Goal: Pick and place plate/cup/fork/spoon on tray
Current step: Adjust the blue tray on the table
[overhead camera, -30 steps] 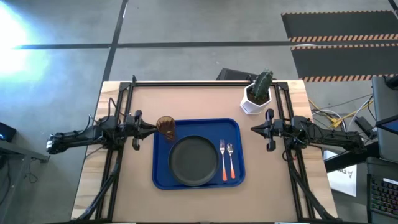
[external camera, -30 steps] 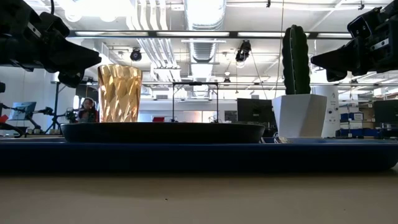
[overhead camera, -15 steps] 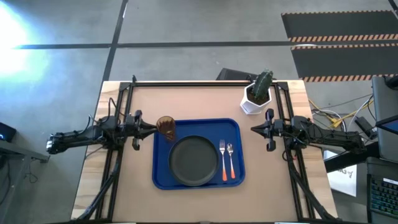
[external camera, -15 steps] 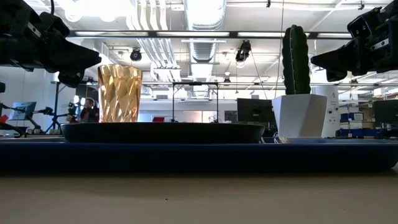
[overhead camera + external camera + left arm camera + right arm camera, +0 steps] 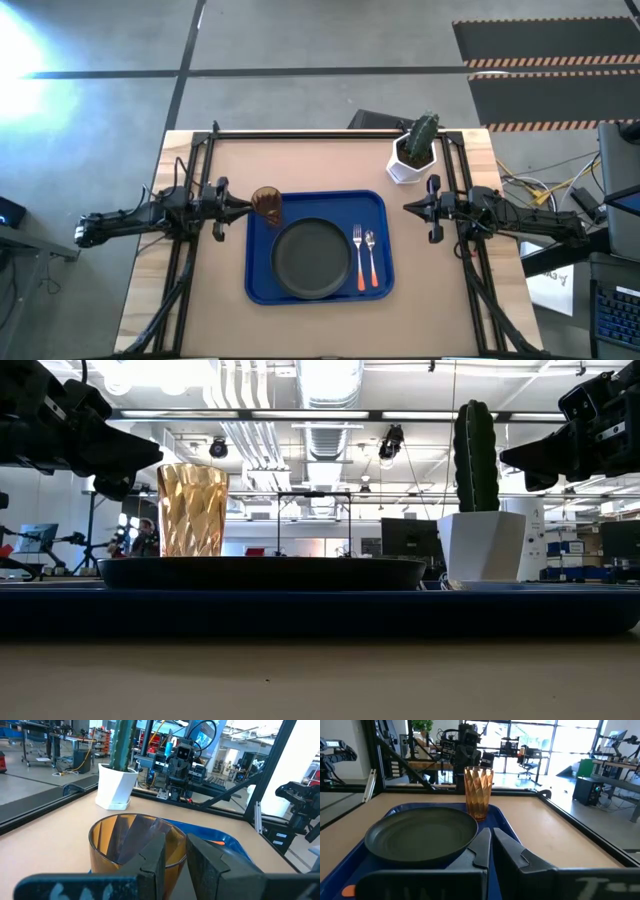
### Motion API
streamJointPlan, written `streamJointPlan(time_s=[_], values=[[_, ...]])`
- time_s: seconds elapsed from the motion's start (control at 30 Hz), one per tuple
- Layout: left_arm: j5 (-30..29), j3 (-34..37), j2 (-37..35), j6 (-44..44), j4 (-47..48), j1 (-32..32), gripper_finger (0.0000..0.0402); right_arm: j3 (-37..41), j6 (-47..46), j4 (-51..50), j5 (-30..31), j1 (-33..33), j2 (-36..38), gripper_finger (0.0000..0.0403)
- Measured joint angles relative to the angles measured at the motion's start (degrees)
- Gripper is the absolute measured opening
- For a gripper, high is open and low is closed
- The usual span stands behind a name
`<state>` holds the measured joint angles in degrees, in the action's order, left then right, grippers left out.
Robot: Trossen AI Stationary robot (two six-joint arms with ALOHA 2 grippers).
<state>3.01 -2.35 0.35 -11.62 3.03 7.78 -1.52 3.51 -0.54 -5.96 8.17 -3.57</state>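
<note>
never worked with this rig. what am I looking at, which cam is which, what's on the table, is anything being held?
Two dark robot arms work at a table. The high view looks straight down; the low view sits at table height; each wrist view looks past that arm's own fingers. A blue tray carries a black plate, an amber cup at its far left corner, and a fork and spoon side by side. A potted cactus stands off the tray. The left gripper and right gripper flank the tray, nearly shut, holding nothing.
</note>
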Motion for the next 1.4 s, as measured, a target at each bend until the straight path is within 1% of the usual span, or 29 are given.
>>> streamJointPlan(time_s=[0.23,0.37,0.43,0.53,0.6,0.7,0.77,0.87,0.97,1.0,1.07,1.13,1.17,1.23,1.27,1.33,1.4], values=[[0.0,0.0,0.0,0.0,0.0,0.0,0.0058,0.0,0.0,0.0,0.0,0.0,0.0,0.0009],[0.0,0.0,0.0,0.0,0.0,0.0,0.0058,0.0,-1.0,1.9,-0.1,0.0,0.0,0.0009],[0.0,0.0,0.0,0.0,0.0,0.0,0.0058,0.0,-5.3,4.4,-0.2,0.0,0.0,0.0009],[0.0,0.0,0.0,0.1,-0.3,0.0,0.0058,0.0,-15.7,8.0,-0.1,0.0,0.0,0.0009],[0.0,0.1,0.3,0.0,-1.7,0.0,0.0058,0.0,-20.7,10.9,-0.1,0.0,0.0,0.0009],[0.0,0.2,0.7,0.0,-3.3,0.0,0.0058,0.0,-24.4,14.6,-0.1,0.0,0.0,0.0009],[-0.3,0.3,1.2,0.0,-5.1,0.0,0.0058,0.0,-23.4,16.3,1.8,0.0,0.0,0.0009],[-0.4,0.3,1.6,0.0,-12.4,0.0,0.0058,0.0,-23.7,17.1,9.1,0.0,0.0,0.0009],[-0.3,0.4,2.2,-0.1,-27.9,0.0,0.0058,0.0,-26.9,18.0,14.1,0.0,0.0,0.0009],[0.2,0.4,2.4,-0.3,-34.2,0.0,0.0058,0.0,-27.1,18.4,15.2,0.0,0.0,0.0009],[1.6,0.4,2.7,-3.4,-45.6,0.0,0.0058,0.0,-26.6,19.8,15.5,0.0,0.0,0.0009],[2.2,0.4,2.7,-5.8,-52.9,0.0,0.0058,0.0,-26.6,21.6,15.2,0.0,0.0,0.0009],[2.4,0.3,2.6,-5.2,-54.6,0.0,0.0058,0.0,-26.6,22.6,15.1,0.0,0.0,0.0009],[2.2,0.3,2.3,-3.0,-54.9,0.0,0.0058,0.0,-26.6,24.6,14.9,0.0,0.0,0.0009],[0.9,0.3,2.2,-3.1,-54.1,0.0,0.0058,0.0,-26.8,25.4,14.6,0.0,0.0,0.0009],[-3.7,0.2,2.6,-4.5,-51.6,0.0,0.0058,0.0,-28.5,26.8,14.3,0.0,0.0,0.0009],[-5.8,-0.5,3.4,-4.5,-48.9,0.0,0.0058,-0.6,-30.3,26.5,13.7,0.0,-0.1,0.0009]])
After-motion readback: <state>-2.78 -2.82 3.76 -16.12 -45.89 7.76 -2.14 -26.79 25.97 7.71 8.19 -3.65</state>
